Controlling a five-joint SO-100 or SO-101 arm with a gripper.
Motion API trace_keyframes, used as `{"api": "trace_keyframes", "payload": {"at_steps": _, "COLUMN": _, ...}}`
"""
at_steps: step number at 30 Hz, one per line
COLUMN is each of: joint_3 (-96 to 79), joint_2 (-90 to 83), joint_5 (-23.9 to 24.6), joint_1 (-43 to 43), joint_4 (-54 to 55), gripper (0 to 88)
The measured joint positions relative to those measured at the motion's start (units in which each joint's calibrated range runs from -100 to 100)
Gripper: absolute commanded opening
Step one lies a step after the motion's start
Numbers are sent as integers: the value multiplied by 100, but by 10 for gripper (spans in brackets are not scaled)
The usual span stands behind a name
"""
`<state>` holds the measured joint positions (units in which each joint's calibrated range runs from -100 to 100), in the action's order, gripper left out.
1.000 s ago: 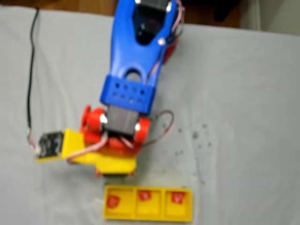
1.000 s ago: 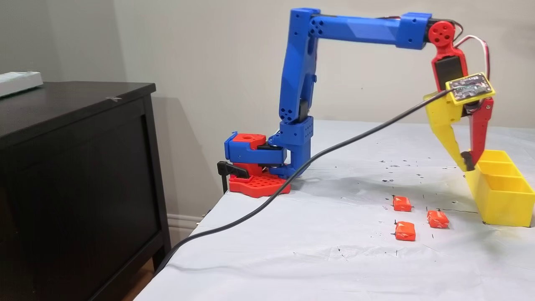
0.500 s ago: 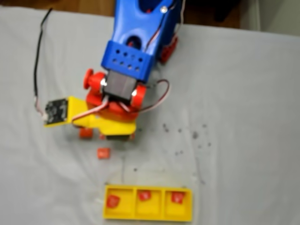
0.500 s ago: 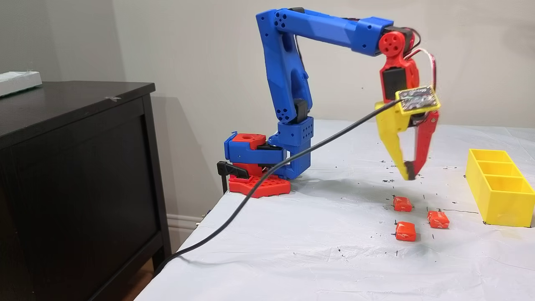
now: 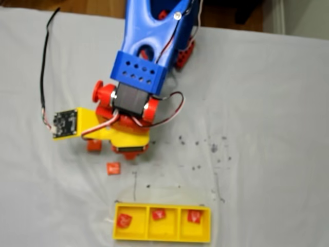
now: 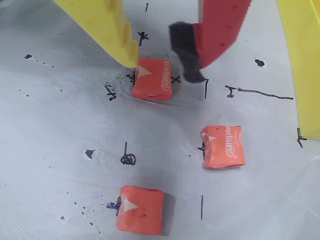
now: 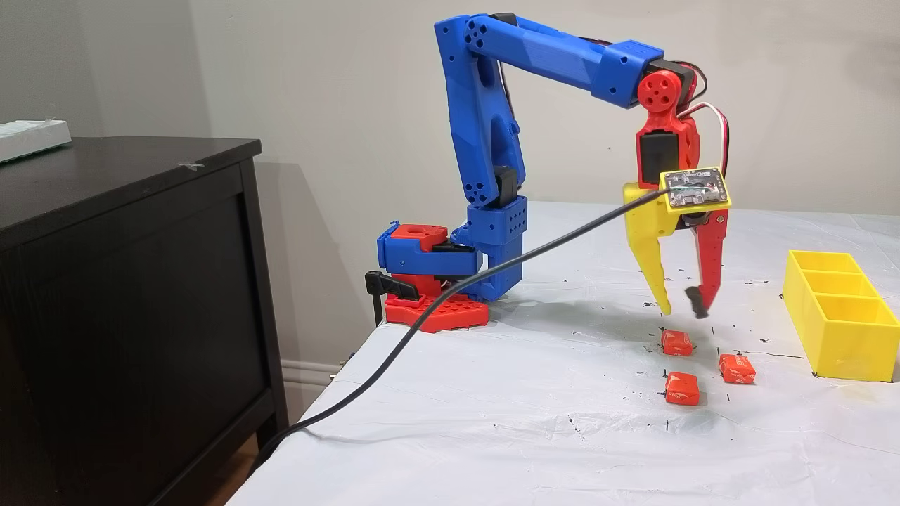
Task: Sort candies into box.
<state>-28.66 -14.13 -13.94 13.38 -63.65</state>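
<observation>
We hold our fingers (image 7: 680, 309) spread and empty above the nearest of three loose candies (image 6: 152, 78) mid-tabletop, ready to straddle it; the box (image 7: 841, 337) holds three already.

Home room, dark wooden dresser (image 7: 126, 281), baseboard, cloth-covered table (image 7: 562, 436)

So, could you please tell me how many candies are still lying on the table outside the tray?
3: one below the open tool, two nearer the camera.
</observation>
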Motion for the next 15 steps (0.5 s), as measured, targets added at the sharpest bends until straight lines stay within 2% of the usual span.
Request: {"api": "trace_keyframes", "payload": {"at_steps": 15, "joint_3": -120, "joint_2": 161, "joint_5": -49, "joint_1": -109, "joint_4": 0, "gripper": 262}}
